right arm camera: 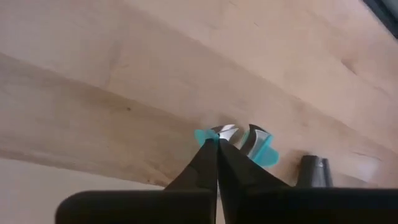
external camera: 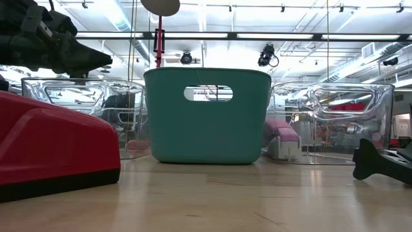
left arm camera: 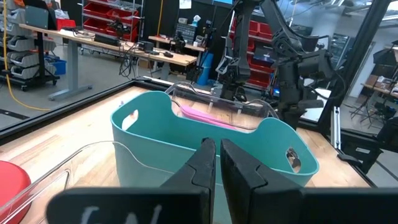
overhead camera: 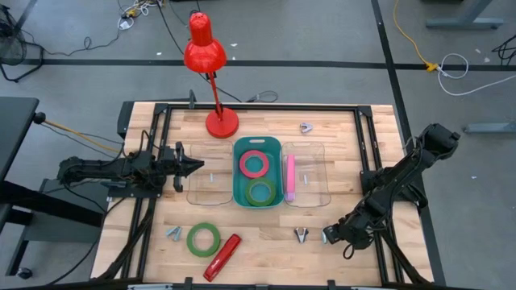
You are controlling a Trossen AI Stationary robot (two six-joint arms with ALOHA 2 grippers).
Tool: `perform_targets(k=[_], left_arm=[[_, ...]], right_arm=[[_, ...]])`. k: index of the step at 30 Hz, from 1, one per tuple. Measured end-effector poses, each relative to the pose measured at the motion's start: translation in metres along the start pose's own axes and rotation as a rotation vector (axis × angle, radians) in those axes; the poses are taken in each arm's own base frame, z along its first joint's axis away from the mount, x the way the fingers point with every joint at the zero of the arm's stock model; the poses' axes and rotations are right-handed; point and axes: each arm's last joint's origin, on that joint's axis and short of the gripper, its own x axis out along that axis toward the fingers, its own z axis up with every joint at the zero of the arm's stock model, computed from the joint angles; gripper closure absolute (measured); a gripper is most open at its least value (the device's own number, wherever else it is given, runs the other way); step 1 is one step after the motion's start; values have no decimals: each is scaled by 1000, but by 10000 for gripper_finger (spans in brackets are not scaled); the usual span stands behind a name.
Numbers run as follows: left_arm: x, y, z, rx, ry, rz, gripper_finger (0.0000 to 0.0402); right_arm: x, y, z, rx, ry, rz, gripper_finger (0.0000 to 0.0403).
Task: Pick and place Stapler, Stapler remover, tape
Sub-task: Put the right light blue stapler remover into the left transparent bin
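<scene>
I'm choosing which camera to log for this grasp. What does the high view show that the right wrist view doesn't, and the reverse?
Only the high view: the red lamp, the teal bin with two tape rolls, clear bins either side, the green tape, the red stapler, the left gripper over the left clear bin.

Only the right wrist view: a teal-handled staple remover right at the shut fingertips; whether it is gripped I cannot tell.

Both: the right gripper and the wooden table.

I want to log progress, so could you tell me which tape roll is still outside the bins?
The green tape roll on the bare table near the red stapler; the pink roll and other green roll lie inside the teal bin.
</scene>
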Motion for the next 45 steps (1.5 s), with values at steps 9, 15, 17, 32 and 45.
perform_targets(k=[9,15,17,32,45], left_arm=[[0,0,0,0,0,0,374],[0,0,0,0,0,0,374],[0,0,0,0,0,0,374],[0,0,0,0,-1,0,374],[0,0,0,0,0,0,374]], right_arm=[[-36,-50,11,125,-27,-221,402],[-69,-94,6,240,-77,-428,402],[-81,-108,1,287,-86,-494,402],[-152,-158,-73,624,-78,-803,403],[-172,-154,-128,952,-68,-929,403]])
